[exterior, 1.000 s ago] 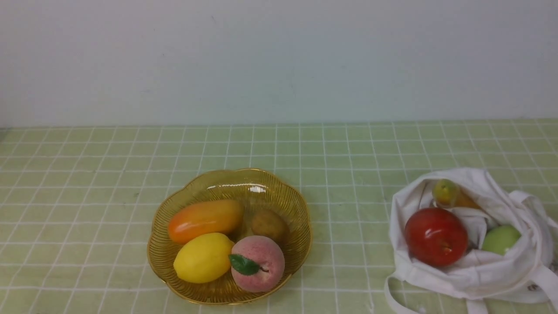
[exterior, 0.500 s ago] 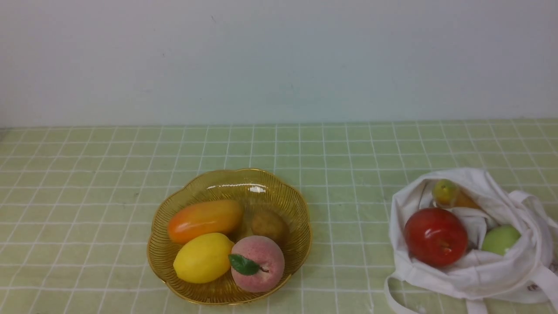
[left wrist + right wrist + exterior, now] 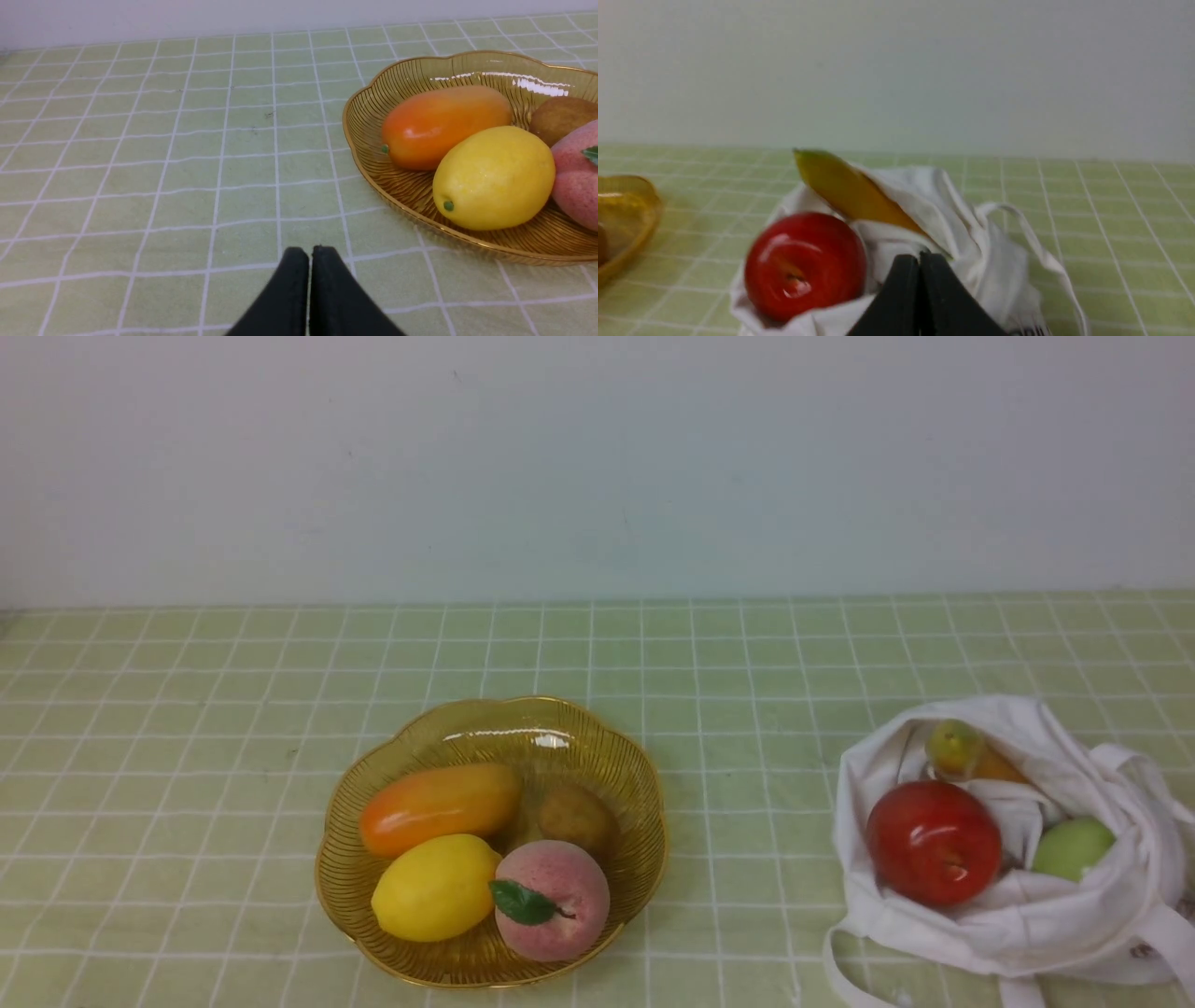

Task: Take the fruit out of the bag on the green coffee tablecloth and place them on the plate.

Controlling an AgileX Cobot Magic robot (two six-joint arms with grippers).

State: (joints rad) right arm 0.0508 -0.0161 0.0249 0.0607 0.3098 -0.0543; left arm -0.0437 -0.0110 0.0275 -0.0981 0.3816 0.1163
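Pale wall behind a green checked tablecloth. At lower centre of the front view, an amber plate already holds four fruits: an orange one, a lemon, a brown one and a pink peach. At lower right, a white bag lies open with a red apple, a green fruit and a yellow-green one inside, so roughly half seems done. Left gripper and right gripper each show jaws pressed together, holding nothing.
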